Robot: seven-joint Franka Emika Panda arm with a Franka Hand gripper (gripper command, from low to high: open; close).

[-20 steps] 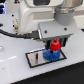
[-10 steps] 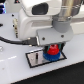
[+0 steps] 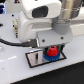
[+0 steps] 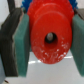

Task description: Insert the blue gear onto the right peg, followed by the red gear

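Note:
In the exterior view my gripper (image 3: 52, 48) is shut on the red gear (image 3: 52, 51), holding it right above the blue gear (image 3: 50, 58). The blue gear lies flat on the right part of the grey black-framed plate (image 3: 34, 59). The gears hide most of the right peg. In the wrist view the red gear (image 4: 48, 37) fills the gap between my green pads (image 4: 23, 44), its centre hole facing the camera. Blue teeth of the blue gear (image 4: 66, 4) show behind it.
The white arm body (image 3: 45, 15) hangs over the plate's far side. A black cable (image 3: 12, 42) runs across the white table at the exterior view's left. I can make out the plate's left-hand pin.
My gripper has come down a little with the red gear, bringing it closer to the blue gear on the plate.

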